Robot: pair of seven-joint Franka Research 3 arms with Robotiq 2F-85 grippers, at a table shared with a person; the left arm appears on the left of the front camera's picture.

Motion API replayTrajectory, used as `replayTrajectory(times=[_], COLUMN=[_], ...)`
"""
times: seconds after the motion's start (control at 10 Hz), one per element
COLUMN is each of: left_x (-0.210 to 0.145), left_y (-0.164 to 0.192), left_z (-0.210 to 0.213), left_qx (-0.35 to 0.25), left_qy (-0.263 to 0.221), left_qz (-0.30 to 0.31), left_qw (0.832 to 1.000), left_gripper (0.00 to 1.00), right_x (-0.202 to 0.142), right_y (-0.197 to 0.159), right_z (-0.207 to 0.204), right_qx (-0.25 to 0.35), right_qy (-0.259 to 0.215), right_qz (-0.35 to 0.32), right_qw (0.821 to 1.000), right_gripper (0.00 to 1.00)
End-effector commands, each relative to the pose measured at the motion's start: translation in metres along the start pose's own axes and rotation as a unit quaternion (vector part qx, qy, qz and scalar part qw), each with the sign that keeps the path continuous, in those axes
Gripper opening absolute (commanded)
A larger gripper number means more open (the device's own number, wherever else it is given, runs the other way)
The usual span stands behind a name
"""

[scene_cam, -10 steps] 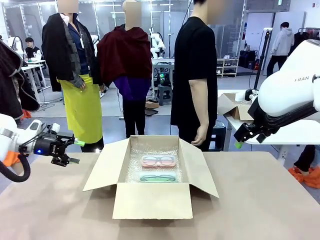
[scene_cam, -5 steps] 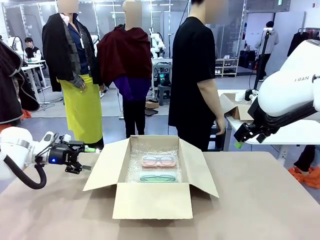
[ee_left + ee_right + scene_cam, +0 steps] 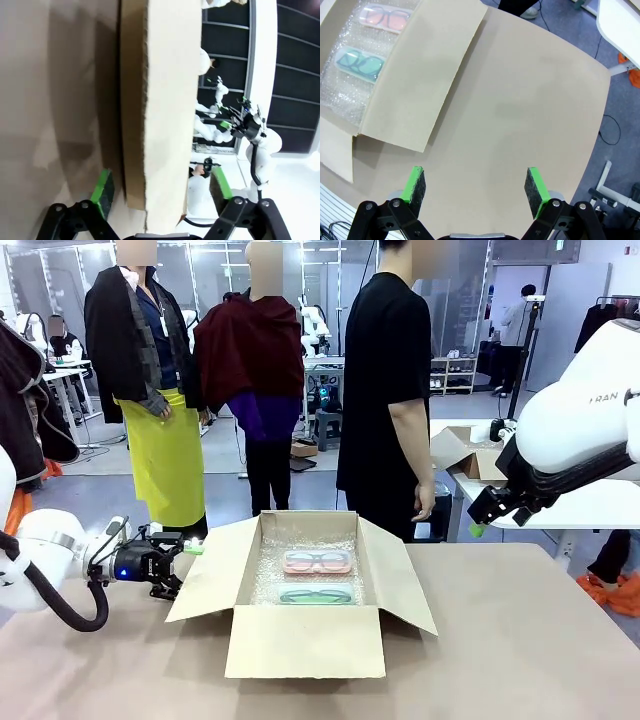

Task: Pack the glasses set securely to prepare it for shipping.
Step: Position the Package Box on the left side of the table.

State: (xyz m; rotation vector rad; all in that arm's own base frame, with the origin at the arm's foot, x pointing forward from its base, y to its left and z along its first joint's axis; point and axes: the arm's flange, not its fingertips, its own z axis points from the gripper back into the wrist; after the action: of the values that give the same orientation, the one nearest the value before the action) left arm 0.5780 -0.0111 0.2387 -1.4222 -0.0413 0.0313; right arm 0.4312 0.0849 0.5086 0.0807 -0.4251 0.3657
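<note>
Now in the open box mid-table, on bubble wrap: pink pack toward the far wall, teal pack just in front of it.
Left gripper at the left flap, jaws apart astride its edge, pads clear of the cardboard. Right gripper high over the table's right side, jaws wide apart, empty.

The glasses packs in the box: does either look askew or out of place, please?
Nothing stands out: the pink pack and teal pack lie flat and parallel on the bubble wrap inside the box.
</note>
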Motion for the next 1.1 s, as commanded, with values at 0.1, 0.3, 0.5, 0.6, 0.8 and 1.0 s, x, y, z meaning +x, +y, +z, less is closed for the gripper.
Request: replayTrajectory(times=[0.1,0.3,0.5,0.6,0.8,1.0], left_x=[-0.002,-0.005,-0.006,-0.005,-0.003,-0.005], left_y=[-0.010,-0.011,-0.012,-0.011,-0.008,-0.009], left_z=[0.001,0.005,0.006,0.007,0.009,0.005], left_qx=[-0.046,-0.050,-0.059,-0.059,-0.062,-0.043], left_qy=[0.027,0.023,0.022,0.020,0.025,0.022], left_qz=[-0.009,-0.018,-0.028,-0.028,-0.045,-0.017], left_qw=[0.999,0.998,0.998,0.998,0.997,0.999], left_gripper=[0.28,0.00,0.05,0.00,0.00,0.00], right_x=[0.001,0.001,0.001,0.001,0.001,0.001], right_y=[-0.002,-0.002,-0.002,-0.002,-0.002,-0.002], right_z=[0.001,0.001,0.001,0.001,0.001,0.001], right_qx=[0.001,0.001,0.001,0.001,0.001,0.001], right_qy=[-0.004,-0.004,-0.004,-0.004,-0.004,-0.004], right_qz=[0.011,0.011,0.011,0.011,0.011,0.011], right_qw=[1.000,1.000,1.000,1.000,1.000,1.000], right_gripper=[1.00,1.00,1.00,1.00,1.00,1.00])
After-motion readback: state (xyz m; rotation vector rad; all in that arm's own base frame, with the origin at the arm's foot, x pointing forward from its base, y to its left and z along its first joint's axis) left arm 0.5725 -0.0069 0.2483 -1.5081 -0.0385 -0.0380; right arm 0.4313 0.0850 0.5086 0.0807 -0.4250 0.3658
